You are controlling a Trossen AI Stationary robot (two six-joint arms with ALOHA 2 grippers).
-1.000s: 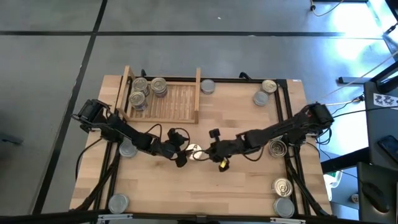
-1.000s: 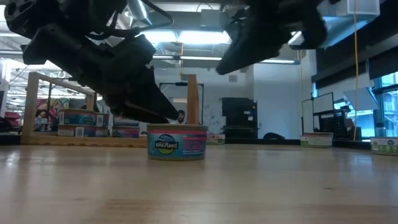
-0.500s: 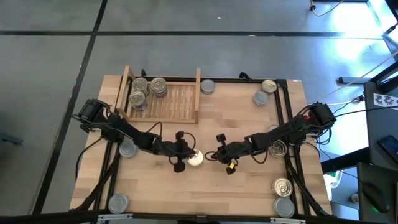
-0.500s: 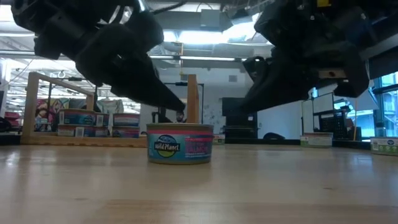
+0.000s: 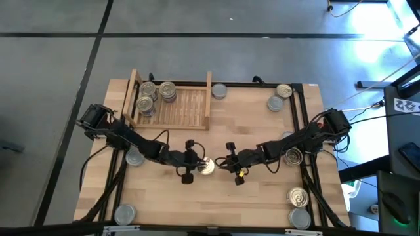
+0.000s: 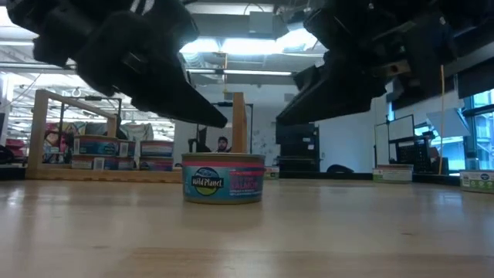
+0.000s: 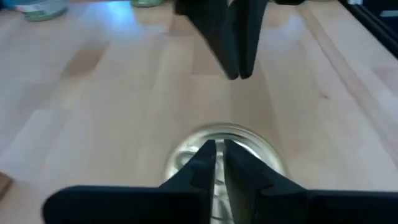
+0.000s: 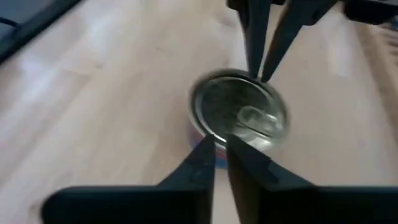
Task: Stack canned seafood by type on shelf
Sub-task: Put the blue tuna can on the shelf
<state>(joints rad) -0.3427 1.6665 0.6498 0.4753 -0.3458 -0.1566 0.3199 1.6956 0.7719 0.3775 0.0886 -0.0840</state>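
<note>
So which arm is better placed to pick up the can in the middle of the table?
Probably left. Both pincers, nearly shut, hover at the centre can, the left pincer beside it on the shelf side, the right pincer opposite. The left arm would carry it without crossing over. Either must open first.

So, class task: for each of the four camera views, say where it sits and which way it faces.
High view: overhead, straight down; both arms, shelf, centre can.
Low view: table height, level across; can under both grippers.
Left wrist view: on the left arm, past its shut fingers, facing the right gripper.
Right wrist view: on the right arm, past its shut fingers, facing the left gripper.
All four share the can.
</note>
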